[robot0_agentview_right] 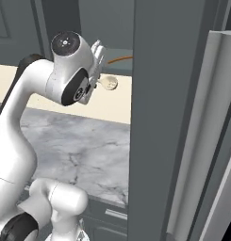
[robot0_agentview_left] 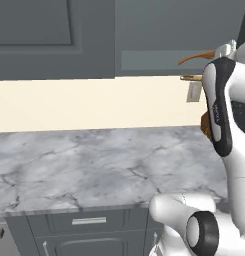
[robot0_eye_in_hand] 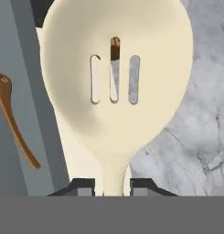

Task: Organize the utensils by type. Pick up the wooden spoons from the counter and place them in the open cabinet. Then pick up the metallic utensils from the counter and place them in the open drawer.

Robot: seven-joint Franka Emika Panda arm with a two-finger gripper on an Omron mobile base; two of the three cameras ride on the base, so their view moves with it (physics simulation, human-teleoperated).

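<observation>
Lifting toward the cabinet (robot0_agentview_left: 179, 60) above the bench (robot0_agentview_left: 94, 165), I needed to go slow and level. My pincer (robot0_eye_in_hand: 112, 185) was clamped on the cream spoon (robot0_eye_in_hand: 115, 82). The brown spoon (robot0_eye_in_hand: 15, 121) already lay on the shelf; the door (robot0_agentview_right: 169, 117) stood close beside.

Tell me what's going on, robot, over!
Gripper shut on the cream-bowled slotted spoon. Raised beside the open cabinet. Orange-brown spoon already on its shelf. Nothing in the way.
</observation>
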